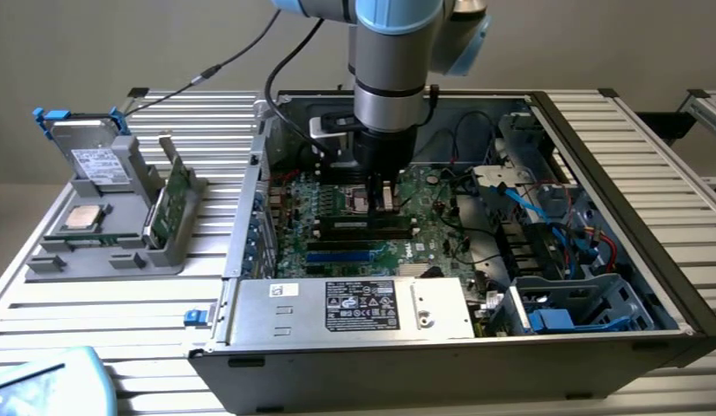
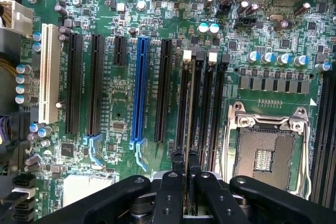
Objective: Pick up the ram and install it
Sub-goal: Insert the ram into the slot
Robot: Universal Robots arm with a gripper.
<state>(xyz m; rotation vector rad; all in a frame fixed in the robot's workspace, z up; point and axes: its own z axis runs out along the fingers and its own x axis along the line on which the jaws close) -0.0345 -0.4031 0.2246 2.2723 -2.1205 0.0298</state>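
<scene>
I have the claw (image 2: 186, 169) clamped across the flat sides of the ram (image 2: 187, 103), mid-length; I judge it light, stiff, thin and fragile.

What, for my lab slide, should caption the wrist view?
Gripper holds the ram stick edge-on, lined up with the black slots on the motherboard.

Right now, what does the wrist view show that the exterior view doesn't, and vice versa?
Wrist view adds: the ram edge-on in the gripper, lined along a black memory slot beside the empty processor socket. Exterior view adds: the open case, its power supply, and a grey fixture at the exterior view's left holding a green board and a silver chip. Both: the gripper low over the motherboard, near the blue slot.
</scene>
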